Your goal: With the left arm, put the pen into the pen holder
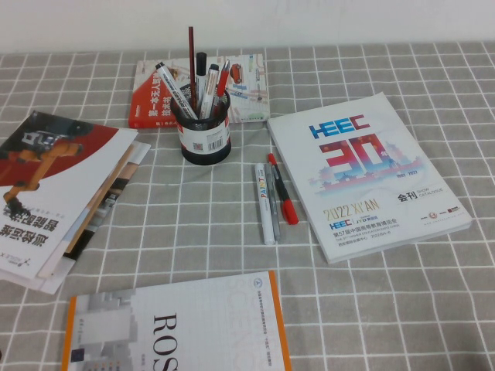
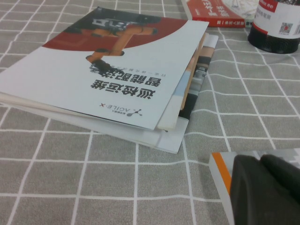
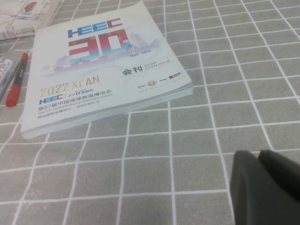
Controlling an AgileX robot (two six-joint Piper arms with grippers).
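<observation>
Parked low over the near left of the checked tablecloth [image 1: 193, 232], my left gripper [image 2: 265, 187] was closed on nothing, its dark tips pressed together just above the orange-edged corner of a booklet [image 2: 219, 169] and beside a fanned stack of brochures [image 2: 117, 79]. The pen [image 1: 274, 202] lay flat on the cloth, well off toward my right and across the table's middle, tucked between a printed white-and-grey marker [image 1: 264, 202] and a red pen [image 1: 282, 193], all three almost touching. Its long axis ran nearly straight away from me, dark-capped end farthest, so I judged that a grasp would need the jaws set across that line, with little room on either side. The pen holder [image 1: 206, 139] stood upright and already crowded with pens, just beyond the pen and to its left, roughly between it and my left gripper's side. My right gripper [image 3: 265, 185] hung low near the exhibition catalogue [image 1: 363, 174] and seemed nearer the pen, yet the job belonged to the left.
</observation>
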